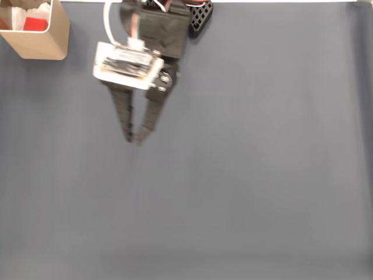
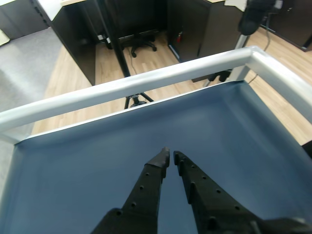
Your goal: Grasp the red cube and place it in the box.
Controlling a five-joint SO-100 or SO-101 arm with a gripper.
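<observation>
The red cube point(image 1: 35, 24) lies inside the box point(image 1: 41, 44), the placing apparently done. To the box's right in the fixed view, the gripper point(image 1: 133, 139) hangs empty, fingertips nearly together.

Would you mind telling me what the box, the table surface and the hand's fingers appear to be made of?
The box looks like tan cardboard or thin wood with a matte finish and a white lining. The table surface seems a matte blue-grey mat or sheet, edged by a shiny metal-looking rail. The hand's fingers look like black matte plastic, possibly printed, with small holes.
</observation>
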